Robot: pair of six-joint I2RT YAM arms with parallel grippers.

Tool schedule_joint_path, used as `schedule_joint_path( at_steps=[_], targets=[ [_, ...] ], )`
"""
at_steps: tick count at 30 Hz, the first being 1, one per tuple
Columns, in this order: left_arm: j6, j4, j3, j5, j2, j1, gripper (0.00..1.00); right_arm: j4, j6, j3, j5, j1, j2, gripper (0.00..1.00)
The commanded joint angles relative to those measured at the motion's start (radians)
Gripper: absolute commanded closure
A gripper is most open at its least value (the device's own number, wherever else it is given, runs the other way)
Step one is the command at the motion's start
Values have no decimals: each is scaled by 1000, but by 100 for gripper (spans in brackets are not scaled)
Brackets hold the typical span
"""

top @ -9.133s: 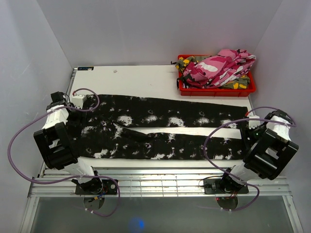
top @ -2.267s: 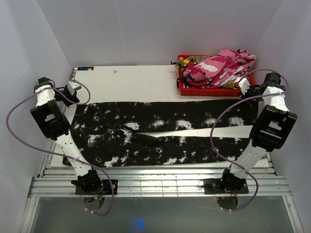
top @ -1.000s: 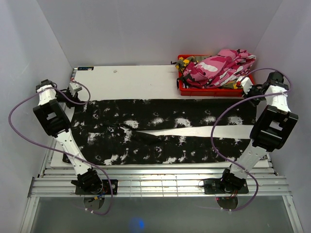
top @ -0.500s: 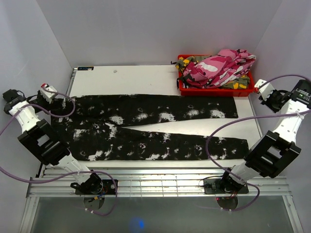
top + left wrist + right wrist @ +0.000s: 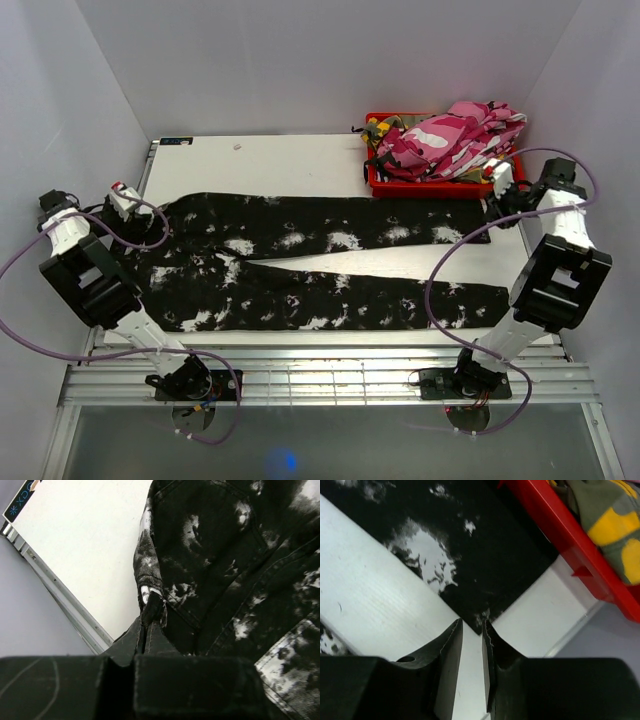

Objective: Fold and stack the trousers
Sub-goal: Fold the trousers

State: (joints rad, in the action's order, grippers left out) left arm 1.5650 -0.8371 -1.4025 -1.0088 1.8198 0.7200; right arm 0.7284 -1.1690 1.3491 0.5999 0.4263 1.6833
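The black trousers with white splotches lie flat across the table, waist at the left and both legs running right. My left gripper is at the far-left waist corner. In the left wrist view its fingers are shut on the waistband. My right gripper hovers at the end of the far leg. Its fingertips stand slightly apart, with the hem corner just beyond them and only white table in the gap.
A red bin at the back right holds a heap of pink-white camouflage trousers and green-yellow ones. Its wall is close to the right gripper. White table shows behind the trousers, and grey walls close in on both sides.
The right gripper has opened and let the far leg's hem drop, and it has swung back in from the far right. The left gripper has shifted slightly right, still gripping the waistband.
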Motion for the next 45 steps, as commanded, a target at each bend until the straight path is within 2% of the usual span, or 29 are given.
schedule_joint_path(
  at_steps=[1,6,9,18,24,30,33,34,35,37,38,41,45],
  targets=[
    [-9,-3,-70,-7,47,2,100,-186,187,-44,-30,-83,59,73],
    [-17,-2,-118,9,91,-4,100,-287,232,-74,-86,-138,153,75],
    [-13,-2,-130,21,107,-4,100,-279,204,-82,-130,-149,193,77],
    [-8,-3,-136,27,128,-4,100,-227,55,-254,-308,-150,217,82],
    [26,-28,-124,33,116,-5,100,-42,-81,-317,-315,-109,107,89],
    [61,-54,-125,27,115,-4,100,222,-244,-291,-285,-37,-11,92],
    [66,-57,-138,29,124,-5,100,282,-251,-167,-224,-11,-4,81],
    [75,-59,-139,35,128,-7,100,287,-235,-74,-186,-8,9,76],
    [76,-59,-141,35,131,-8,100,281,-216,-29,-172,-4,24,63],
    [78,-60,-150,38,141,-10,100,278,-183,101,-143,-6,96,47],
    [81,-63,-151,42,148,-14,100,267,-166,142,-137,-6,125,32],
    [81,-63,-154,53,162,-25,100,244,-111,287,-118,-11,267,11],
    [73,-63,-150,72,170,-39,100,249,-90,393,-107,-26,371,10]
  ],
)
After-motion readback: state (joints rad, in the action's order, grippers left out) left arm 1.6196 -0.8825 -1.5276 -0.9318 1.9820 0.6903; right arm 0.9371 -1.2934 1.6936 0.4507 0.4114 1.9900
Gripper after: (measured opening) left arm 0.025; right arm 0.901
